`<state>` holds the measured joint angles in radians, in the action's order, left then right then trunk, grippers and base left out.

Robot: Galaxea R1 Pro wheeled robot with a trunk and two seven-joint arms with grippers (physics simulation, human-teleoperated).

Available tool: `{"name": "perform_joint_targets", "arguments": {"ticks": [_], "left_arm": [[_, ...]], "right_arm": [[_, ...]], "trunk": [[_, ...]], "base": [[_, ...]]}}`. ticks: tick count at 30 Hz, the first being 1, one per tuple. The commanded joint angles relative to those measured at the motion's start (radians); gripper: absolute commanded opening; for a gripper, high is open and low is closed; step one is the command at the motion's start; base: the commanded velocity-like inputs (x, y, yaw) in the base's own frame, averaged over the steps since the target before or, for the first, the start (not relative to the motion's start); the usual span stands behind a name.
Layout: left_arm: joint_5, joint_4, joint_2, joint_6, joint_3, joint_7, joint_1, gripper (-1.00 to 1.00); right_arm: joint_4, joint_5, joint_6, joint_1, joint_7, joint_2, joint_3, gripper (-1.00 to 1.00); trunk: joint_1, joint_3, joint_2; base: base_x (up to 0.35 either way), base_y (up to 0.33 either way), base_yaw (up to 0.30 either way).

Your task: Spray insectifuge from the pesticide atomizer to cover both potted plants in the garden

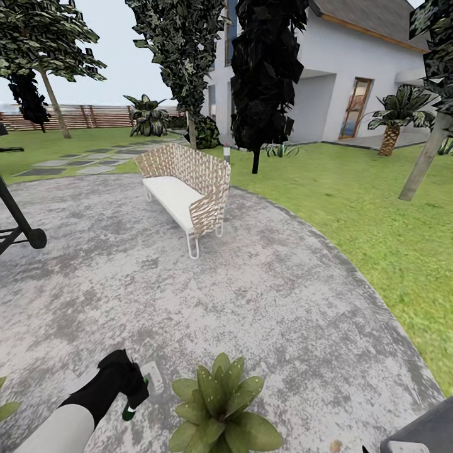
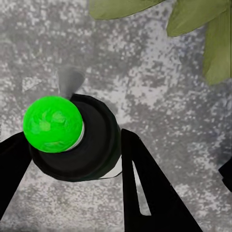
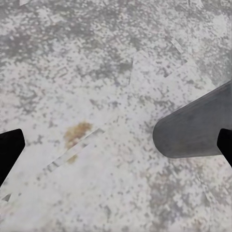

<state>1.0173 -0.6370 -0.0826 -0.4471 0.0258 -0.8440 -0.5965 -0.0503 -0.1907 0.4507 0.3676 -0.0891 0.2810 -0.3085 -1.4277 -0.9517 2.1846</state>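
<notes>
My left gripper (image 1: 131,391) is shut on the pesticide atomizer (image 2: 92,145), a small dark bottle with a bright green round tip (image 2: 52,123), held just above the grey stone patio. In the left wrist view its black fingers (image 2: 150,188) clamp both sides of the bottle. One of the potted plants (image 1: 220,409), a low rosette of pointed green leaves, sits just right of that gripper, and its leaves (image 2: 208,34) reach into the left wrist view. Two leaf (image 1: 6,409) tips poke in at the far left edge. My right gripper (image 3: 118,147) hangs open over bare patio.
A woven wicker bench (image 1: 189,189) with a white seat stands mid-patio ahead. A black metal stand (image 1: 22,226) is at the left edge. A grey rounded body (image 1: 421,431) sits at the bottom right. Lawn (image 1: 352,201), trees and a white house (image 1: 352,75) lie beyond.
</notes>
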Motion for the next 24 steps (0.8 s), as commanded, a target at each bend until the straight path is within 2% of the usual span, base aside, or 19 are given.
{"name": "perform_joint_targets", "arguments": {"ticks": [1, 5, 15, 21, 24], "left_arm": [[0.004, -0.003, 0.001, -0.006, 0.002, -0.005, 0.000, -1.00], [0.004, -0.004, 0.005, -0.007, 0.001, -0.006, -0.001, -1.00], [0.009, -0.007, 0.001, -0.018, 0.008, -0.003, -0.006, -1.00], [0.018, -0.009, 0.002, -0.039, 0.007, 0.002, -0.019, -1.00], [0.019, -0.039, -0.003, -0.081, 0.007, 0.003, -0.033, -1.00]], "right_arm": [[0.001, -0.007, 0.003, 0.001, -0.004, 0.000, -0.009, 1.00], [0.000, -0.007, 0.003, 0.001, -0.004, 0.000, -0.009, 1.00], [0.000, -0.007, 0.003, 0.001, -0.004, 0.001, -0.009, 1.00], [0.000, -0.007, 0.003, 0.001, -0.004, 0.002, -0.009, 1.00], [0.000, -0.007, 0.003, 0.001, -0.004, 0.002, -0.009, 1.00]], "trunk": [[0.000, -0.001, 0.000], [0.000, -0.001, 0.000], [0.000, -0.001, 0.000], [0.000, -0.001, 0.000], [0.000, -0.001, 0.000]], "base": [[0.000, 0.000, 0.000], [-0.113, -0.033, 0.000], [-0.271, -0.080, 0.024], [-0.031, -0.005, 0.167], [-0.002, 0.000, 0.021]]}}
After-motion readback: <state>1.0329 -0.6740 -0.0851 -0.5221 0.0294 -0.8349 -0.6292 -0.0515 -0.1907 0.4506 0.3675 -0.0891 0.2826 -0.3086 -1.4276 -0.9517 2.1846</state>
